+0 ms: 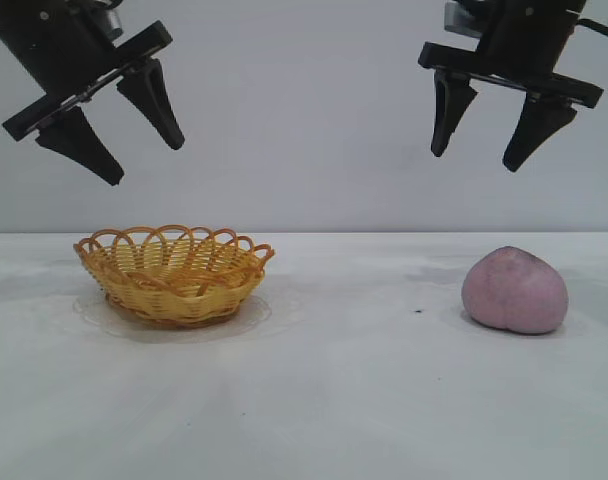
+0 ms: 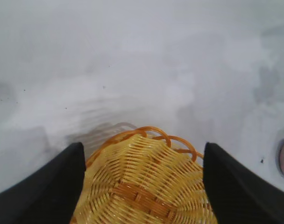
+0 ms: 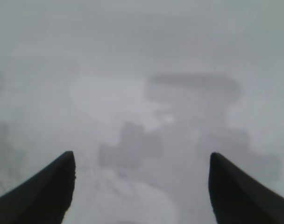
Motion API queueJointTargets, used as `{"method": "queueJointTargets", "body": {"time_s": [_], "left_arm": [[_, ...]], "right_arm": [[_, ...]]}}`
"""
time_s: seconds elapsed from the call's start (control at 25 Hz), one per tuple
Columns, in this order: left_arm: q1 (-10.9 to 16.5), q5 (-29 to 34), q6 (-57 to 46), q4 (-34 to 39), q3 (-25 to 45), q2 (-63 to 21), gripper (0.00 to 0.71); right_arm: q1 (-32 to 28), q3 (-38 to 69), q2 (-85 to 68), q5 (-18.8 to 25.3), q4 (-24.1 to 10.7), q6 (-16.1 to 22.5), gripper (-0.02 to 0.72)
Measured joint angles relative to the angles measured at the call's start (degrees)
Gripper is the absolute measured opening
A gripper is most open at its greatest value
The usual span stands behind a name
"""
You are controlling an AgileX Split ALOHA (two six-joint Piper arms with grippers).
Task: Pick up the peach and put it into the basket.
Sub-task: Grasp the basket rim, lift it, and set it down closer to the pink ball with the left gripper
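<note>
Peach [image 1: 514, 290]: matte pink-mauve, rounded; on the white table [image 1: 364, 400], right, beneath the right gripper [image 1: 494, 140].
Basket [image 1: 174, 275]: yellow wicker, orange scalloped rim; left.
Left gripper [image 1: 129, 125]: raised, fingers wide.
Right gripper: raised, fingers wide.

peach [image 1: 514, 290]: 1 | basket [image 1: 174, 275]: 1 | grippers: 2, apparently both open

Both arms end in matte black hardware. The left arm's black two-fingered gripper [image 1: 112, 126] has a flat rectangular crossbar from which two wedge-shaped jaws taper to blunt points. The right arm's black two-fingered gripper [image 1: 487, 142] has the same build: a dark bar with a thin pale edge, a grey metallic fitting above it, and two tapered jaws with smooth, unmarked faces.
</note>
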Motion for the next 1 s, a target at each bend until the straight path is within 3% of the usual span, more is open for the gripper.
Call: {"method": "queueJointTargets", "body": {"time_s": [0.88, 1.0], "left_arm": [[0.0, 0.95, 4.83, 0.0, 0.0, 0.0, 0.466], [0.0, 2.7, 5.93, 3.25, -1.64, 0.0, 0.466]], "right_arm": [[0.0, -1.39, 0.0, 1.8, -0.11, -0.11, 0.508], [0.0, -1.39, 0.0, 1.8, -0.21, -0.11, 0.508]]}}
